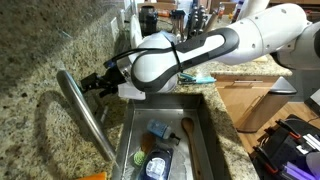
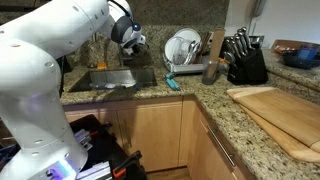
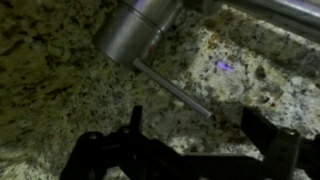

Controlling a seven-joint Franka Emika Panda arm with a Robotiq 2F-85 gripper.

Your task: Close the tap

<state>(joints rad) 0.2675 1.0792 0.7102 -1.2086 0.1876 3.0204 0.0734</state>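
Pincer (image 3: pixel 192 118) open, fingers spread, close to tap (image 3: pixel 135 30) lever (image 3: pixel 170 88) tip, not touching it.

We record a speckled granite countertop (image 1: pixel 40 120). In an exterior view the countertop (image 2: pixel 215 112) turns a corner. A steel sink (image 1: pixel 211 130) is set into it. The tap (image 1: pixel 85 115) rises from the stone beside the sink; in the wrist view its round base (image 3: pixel 135 30) sits on the granite. Standing on the surface: a knife block (image 2: pixel 243 60), a dish rack (image 2: pixel 183 50), a teal object (image 2: pixel 172 84) and a wooden cutting board (image 2: pixel 280 115).
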